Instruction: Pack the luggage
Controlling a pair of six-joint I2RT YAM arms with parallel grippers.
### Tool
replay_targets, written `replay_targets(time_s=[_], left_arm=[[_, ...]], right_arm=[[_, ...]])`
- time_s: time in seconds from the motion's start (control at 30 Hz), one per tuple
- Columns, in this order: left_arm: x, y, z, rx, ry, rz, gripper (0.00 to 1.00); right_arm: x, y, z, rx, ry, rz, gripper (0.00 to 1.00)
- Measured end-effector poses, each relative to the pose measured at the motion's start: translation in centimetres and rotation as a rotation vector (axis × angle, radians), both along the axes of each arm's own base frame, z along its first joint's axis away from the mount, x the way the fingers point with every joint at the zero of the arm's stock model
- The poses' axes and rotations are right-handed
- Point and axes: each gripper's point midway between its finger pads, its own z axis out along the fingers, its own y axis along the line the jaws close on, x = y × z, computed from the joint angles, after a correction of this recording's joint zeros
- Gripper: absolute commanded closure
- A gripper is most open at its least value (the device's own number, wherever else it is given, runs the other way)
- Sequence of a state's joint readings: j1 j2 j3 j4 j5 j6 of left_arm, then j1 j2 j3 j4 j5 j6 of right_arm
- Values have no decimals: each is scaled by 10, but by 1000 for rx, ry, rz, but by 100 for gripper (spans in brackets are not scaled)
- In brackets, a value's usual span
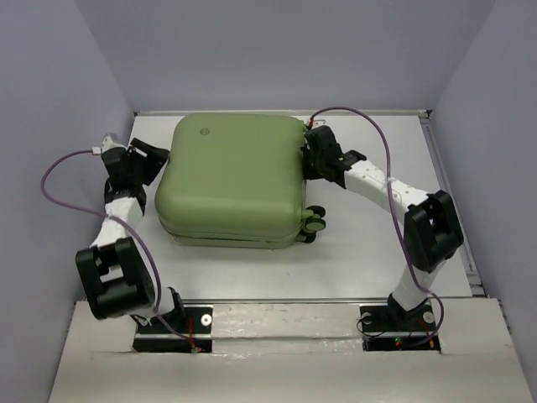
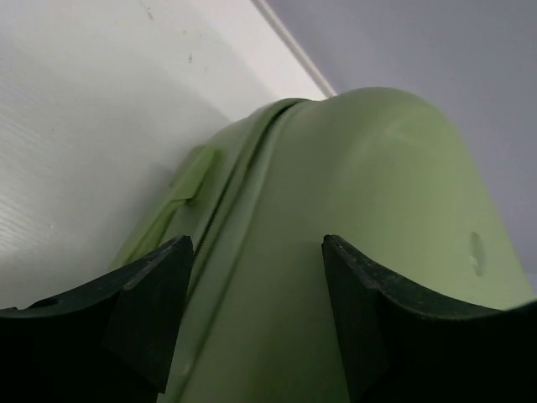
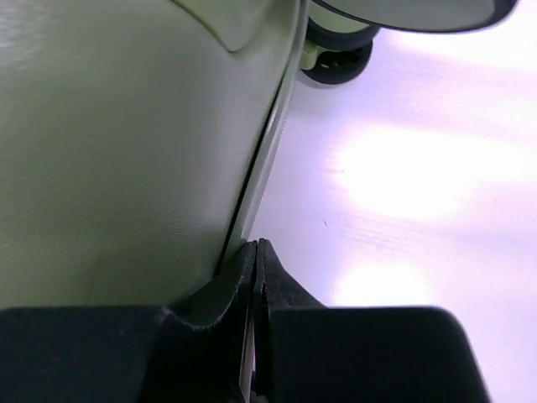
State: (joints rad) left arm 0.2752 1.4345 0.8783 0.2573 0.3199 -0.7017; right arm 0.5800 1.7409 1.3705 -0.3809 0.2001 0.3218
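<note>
The pale green suitcase [image 1: 235, 176] lay closed and flat in the middle of the desk [image 1: 361, 252], its wheels [image 1: 312, 222] at its 4 o'clock corner. The left gripper [image 1: 155, 161] sat against its 9 o'clock side, jaws spread wide, and in the wrist view the shell's edge filled the gap between the fingers [image 2: 159, 294]. The right gripper [image 1: 309, 151] was at the 2 o'clock corner, its jaws pressed together, tips meeting right at the seam [image 3: 268, 151] between the shells.
</note>
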Motion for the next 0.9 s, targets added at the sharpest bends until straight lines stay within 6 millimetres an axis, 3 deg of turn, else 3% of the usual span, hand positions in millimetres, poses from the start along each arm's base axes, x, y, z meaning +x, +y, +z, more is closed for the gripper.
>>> replay_targets(time_s=[0.03,0.07,0.2,0.37,0.5,0.6,0.67,0.73,0.77,0.8,0.83,0.9], left_arm=[[-6,-1,-3,-4,-2,7,26],[-16,-3,19,6,-66,15,26],[-46,-23,48,44,-171,-17,25],[-80,-15,50,137,-212,59,22],[-96,-17,46,174,-216,62,17],[-99,-21,49,202,-219,47,13],[-101,-25,51,222,-204,28,11],[-103,-28,55,238,-177,11,9],[-104,-30,61,247,-161,-1,9],[-104,-33,68,249,-160,-12,9],[-104,-35,76,249,-165,-16,8],[-100,-37,106,258,-216,-11,6]], right_arm=[[7,1,0,5,1,12,93],[13,3,1,14,4,24,93],[32,18,1,55,23,76,92],[67,41,2,141,28,112,84],[102,56,16,227,-3,106,45],[121,46,38,276,-48,69,30],[124,40,55,302,-78,52,29],[114,32,79,319,-113,52,33],[107,30,89,326,-123,56,43],[95,26,107,335,-145,66,71],[87,25,117,345,-162,77,84],[57,19,145,374,-200,112,93]])
